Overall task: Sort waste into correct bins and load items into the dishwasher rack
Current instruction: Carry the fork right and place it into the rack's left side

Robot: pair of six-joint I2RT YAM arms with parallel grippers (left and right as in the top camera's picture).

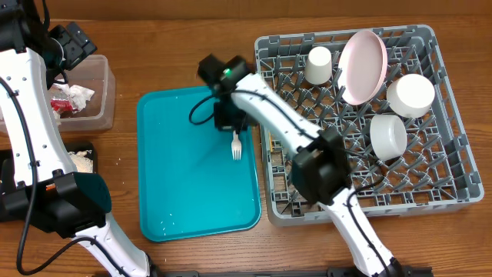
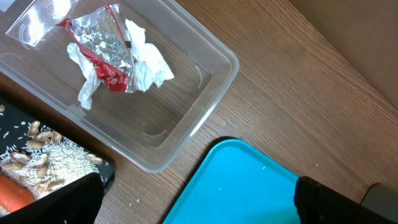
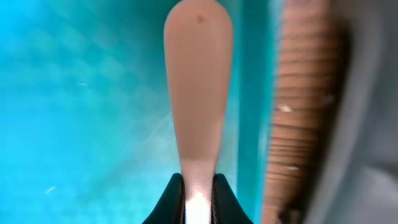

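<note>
Right gripper (image 1: 234, 129) pinches the fork (image 1: 237, 148); it runs straight out from the fingertips, handle end outward, above the teal tray (image 1: 184, 185) on a wooden table (image 1: 154, 46). Left gripper (image 2: 196, 200) is spread wide.

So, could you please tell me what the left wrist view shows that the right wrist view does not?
Left wrist only: the clear tub holding the red-and-silver wrapper and crumpled napkin, and the black tray with nut and grain scraps and a carrot. Right wrist only: the right gripper shut on the handle of the white fork. Both: the teal tray and the wooden table.
</note>
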